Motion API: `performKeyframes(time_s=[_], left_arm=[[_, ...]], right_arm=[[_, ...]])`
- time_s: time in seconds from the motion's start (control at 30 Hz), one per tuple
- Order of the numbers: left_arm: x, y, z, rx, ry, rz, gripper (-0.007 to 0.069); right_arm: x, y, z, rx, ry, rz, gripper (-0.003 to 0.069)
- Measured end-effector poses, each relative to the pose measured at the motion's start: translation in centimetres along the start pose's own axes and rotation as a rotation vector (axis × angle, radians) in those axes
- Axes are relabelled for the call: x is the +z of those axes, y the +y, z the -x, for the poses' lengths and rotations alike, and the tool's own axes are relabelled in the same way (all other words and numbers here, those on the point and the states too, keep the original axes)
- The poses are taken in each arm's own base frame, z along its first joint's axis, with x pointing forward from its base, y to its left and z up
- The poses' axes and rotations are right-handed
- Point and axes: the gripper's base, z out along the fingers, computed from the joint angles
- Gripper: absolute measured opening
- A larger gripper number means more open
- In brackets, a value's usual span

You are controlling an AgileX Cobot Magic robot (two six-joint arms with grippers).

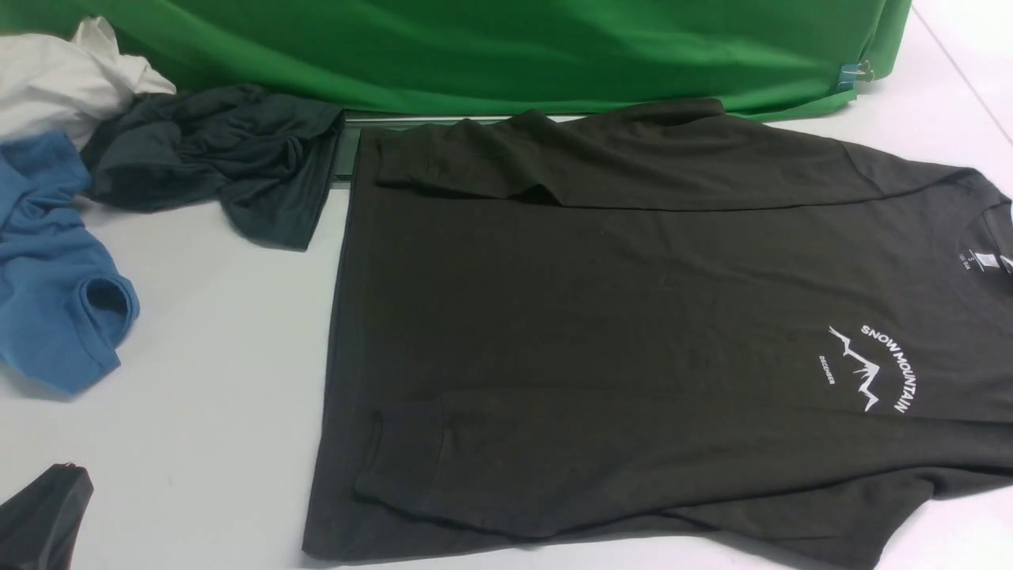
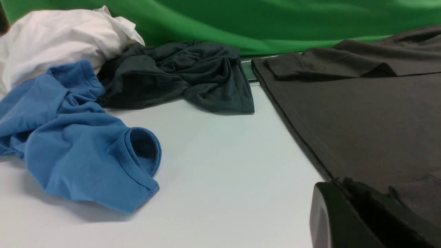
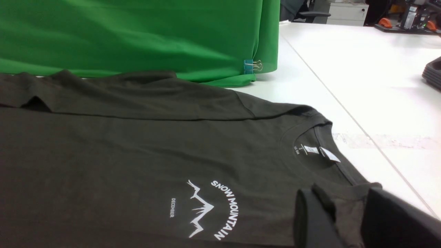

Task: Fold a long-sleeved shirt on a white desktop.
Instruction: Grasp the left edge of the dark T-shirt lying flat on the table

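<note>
Charcoal shirt (image 1: 601, 317) is lying flat on the desktop (image 1: 206, 380) in the front view, collar to the right and both sleeves lying folded across the body. I am judging the sleeve step done and the body fold in hand. Left gripper (image 1: 43, 511) is showing at the near left corner, apart from the shirt. The right gripper is out of this view.

Left wrist view: the left gripper (image 2: 341, 193) is sitting with jaws closed on nothing, near the hem (image 2: 293, 120). Blue garment (image 2: 79, 151) is lying well apart.

Right wrist view: the right gripper (image 3: 341, 206) is keeping its jaws partly open above the shirt with nothing between them. I am reading this as hovering, not a grip.

Next move, in my judgement: the left jaws need opening and seating on the near hem corner, and the right jaws on the near shoulder, so both grippers can carry that edge across evenly.
</note>
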Motion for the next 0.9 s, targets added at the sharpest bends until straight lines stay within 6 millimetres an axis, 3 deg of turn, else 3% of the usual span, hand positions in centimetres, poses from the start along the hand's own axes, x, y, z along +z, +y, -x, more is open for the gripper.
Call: performKeyframes(time_s=[0.27, 0.5, 0.9], left_arm=[[0.0, 0.0, 0.0, 0.0, 0.0, 0.0, 0.002], [0.0, 0.0, 0.0, 0.0, 0.0, 0.0, 0.002], [0.0, 0.1, 0.4, 0.013, -0.043, 0.007, 0.002]], right_arm=[[0.0, 0.0, 0.1, 0.0, -0.01, 0.0, 0.024], [-0.1, 0.0, 1.5, 0.007, -0.169, 0.003, 0.024], [-0.5, 0.0, 2.9, 0.378, -0.319, 0.067, 0.024]])
